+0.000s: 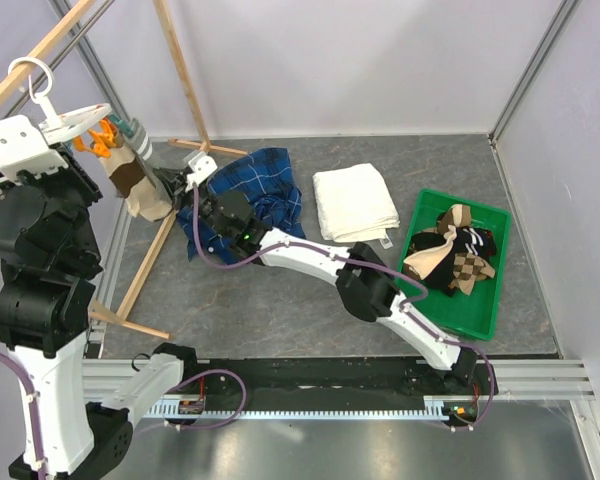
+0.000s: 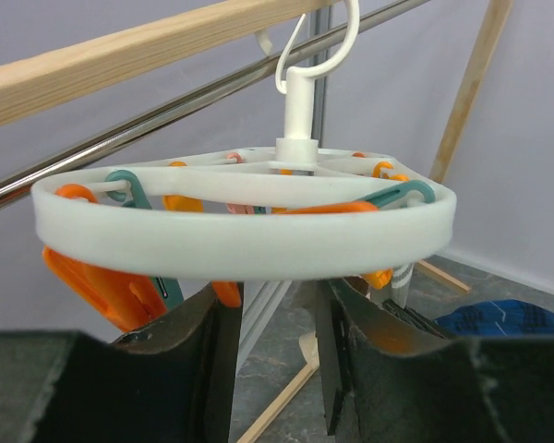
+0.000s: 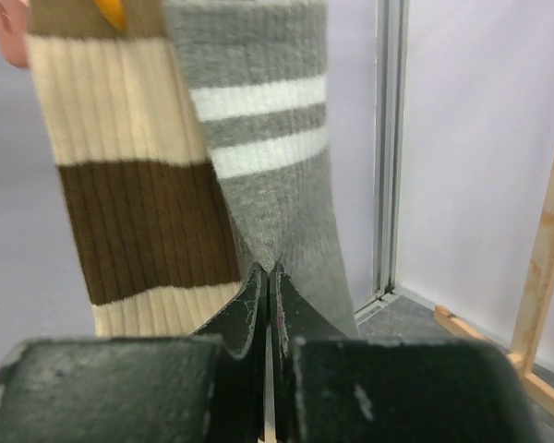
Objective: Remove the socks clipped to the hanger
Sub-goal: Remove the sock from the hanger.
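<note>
The white round hanger hangs by its hook from the rack at the far left, with orange and teal clips under its ring. Two socks hang clipped side by side: a beige-and-brown striped one and a grey one with white stripes. My right gripper is shut, pinching the lower part of the grey sock. My left gripper sits just under the ring. Its jaws stand partly apart and the ring hides their tips, so a hold on it cannot be told. More socks lie in the green bin.
The green bin stands at the right. A folded white towel and a blue plaid shirt lie mid-table. Wooden rack poles and a metal bar cross around the hanger. A wooden foot runs along the floor.
</note>
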`<state>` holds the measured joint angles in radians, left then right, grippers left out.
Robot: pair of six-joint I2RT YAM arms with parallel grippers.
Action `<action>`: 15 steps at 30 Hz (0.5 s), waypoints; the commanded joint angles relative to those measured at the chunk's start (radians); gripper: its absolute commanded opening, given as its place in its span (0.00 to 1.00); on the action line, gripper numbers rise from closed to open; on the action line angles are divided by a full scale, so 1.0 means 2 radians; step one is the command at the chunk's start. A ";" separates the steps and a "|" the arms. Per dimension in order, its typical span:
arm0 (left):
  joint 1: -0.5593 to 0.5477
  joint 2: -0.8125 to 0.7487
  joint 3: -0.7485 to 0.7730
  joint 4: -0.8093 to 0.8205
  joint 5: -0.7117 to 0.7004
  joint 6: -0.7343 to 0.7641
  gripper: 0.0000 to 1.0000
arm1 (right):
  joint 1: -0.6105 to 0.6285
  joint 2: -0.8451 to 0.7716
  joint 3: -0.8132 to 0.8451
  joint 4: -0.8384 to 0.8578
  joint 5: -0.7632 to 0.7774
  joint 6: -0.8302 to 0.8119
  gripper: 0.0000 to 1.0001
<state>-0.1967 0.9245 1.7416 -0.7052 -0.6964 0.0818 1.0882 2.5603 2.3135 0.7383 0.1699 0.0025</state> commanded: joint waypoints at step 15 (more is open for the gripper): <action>0.001 -0.040 0.072 -0.070 0.216 -0.105 0.55 | 0.029 -0.318 -0.232 -0.052 -0.055 -0.100 0.00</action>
<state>-0.1967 0.8646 1.8915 -0.8101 -0.3737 -0.0654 1.1046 1.9980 1.9049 0.6868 0.1059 -0.1299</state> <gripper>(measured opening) 0.546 0.010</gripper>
